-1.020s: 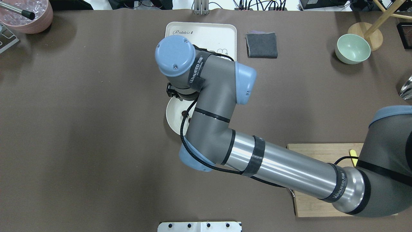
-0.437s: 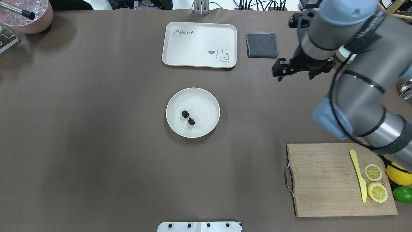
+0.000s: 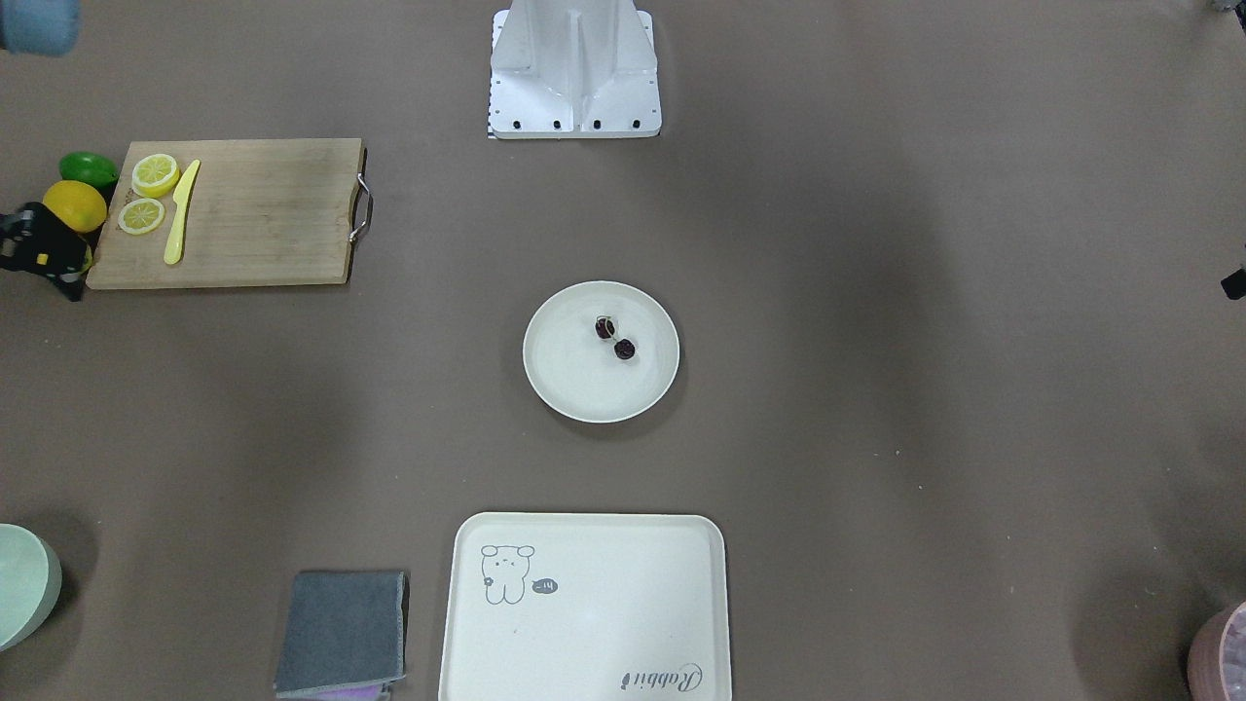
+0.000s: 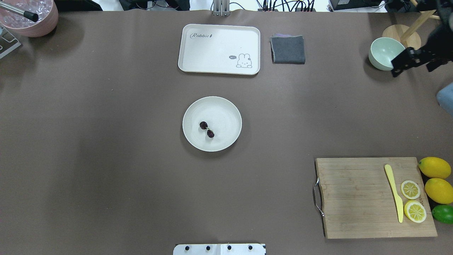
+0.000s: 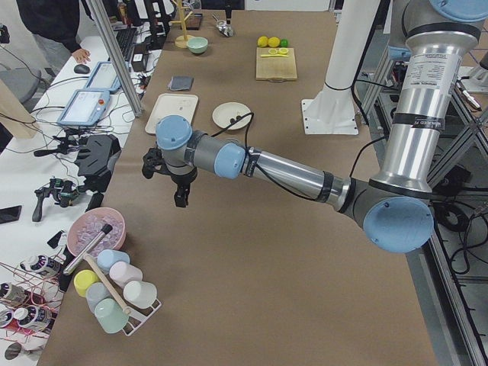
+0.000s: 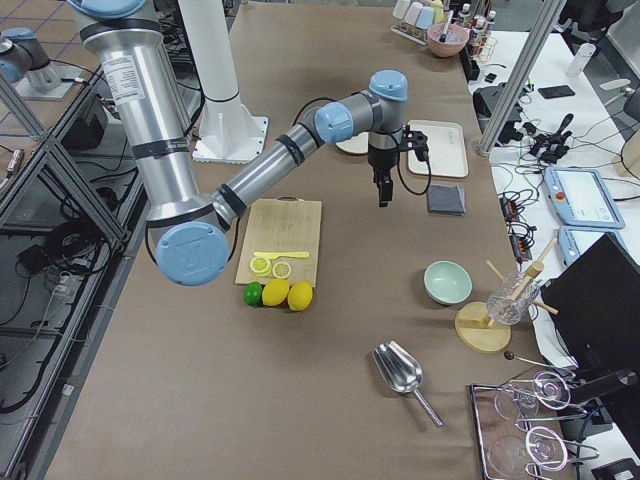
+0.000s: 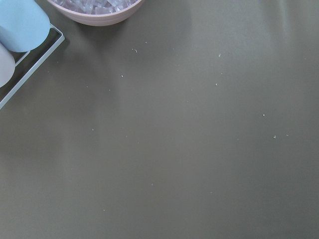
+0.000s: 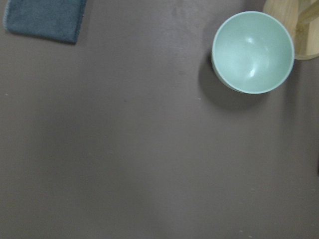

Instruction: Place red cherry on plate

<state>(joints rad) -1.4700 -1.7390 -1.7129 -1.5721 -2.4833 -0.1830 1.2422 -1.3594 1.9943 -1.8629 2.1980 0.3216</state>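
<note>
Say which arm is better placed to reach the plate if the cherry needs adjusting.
Probably right. The right hand hangs near the green bowl; the left hand hangs by the pink bowl, farther from the plate.

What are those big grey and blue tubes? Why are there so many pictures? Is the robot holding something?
Those tubes are two robot arms, the left arm and the right arm, at a brown table. Each ends in a gripper, a pincer for grabbing things. All the pictures show one moment from different cameras: one above and behind the robot, one facing it, one at each table end, one on each wrist. A white plate holds the two dark cherries. Around it lie a rabbit tray, a grey cloth, a green bowl, and a cutting board with lemon slices and a yellow knife. The right gripper hangs open and empty near the green bowl. The left gripper hovers near a pink bowl; it is open too.
</note>
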